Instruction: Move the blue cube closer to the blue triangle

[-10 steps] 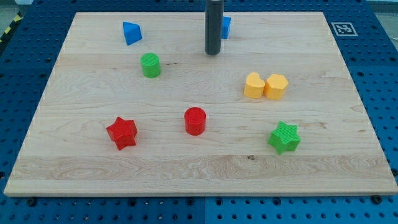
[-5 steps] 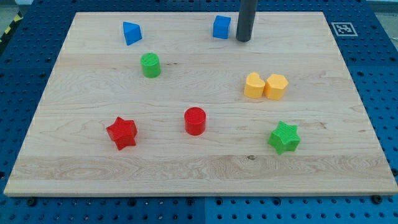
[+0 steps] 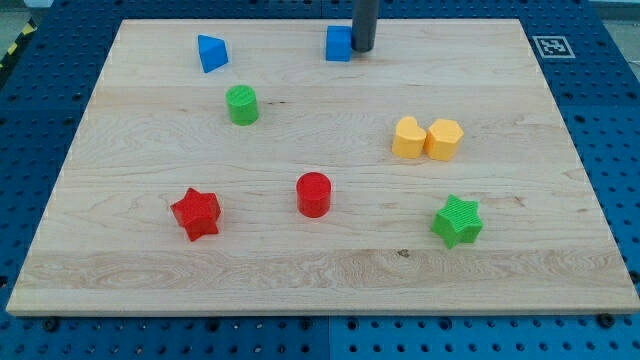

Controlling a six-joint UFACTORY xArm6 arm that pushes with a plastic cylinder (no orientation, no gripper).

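Note:
The blue cube (image 3: 338, 44) sits near the top edge of the wooden board (image 3: 150, 270), a little right of centre. The blue triangle (image 3: 211, 53) lies at the view's upper left, well apart from the cube. My tip (image 3: 363, 48) stands right against the cube's right side, touching it. The rod rises out of the view's top.
A green cylinder (image 3: 241, 104) stands below and right of the blue triangle. A yellow heart (image 3: 408, 137) and a yellow block (image 3: 444, 139) touch at the right. A red cylinder (image 3: 314, 194), a red star (image 3: 196, 213) and a green star (image 3: 458, 221) lie lower down.
My tip went from the cube's left and below, around to its right side, then moved left and pushed the blue cube a short way left toward the blue triangle.

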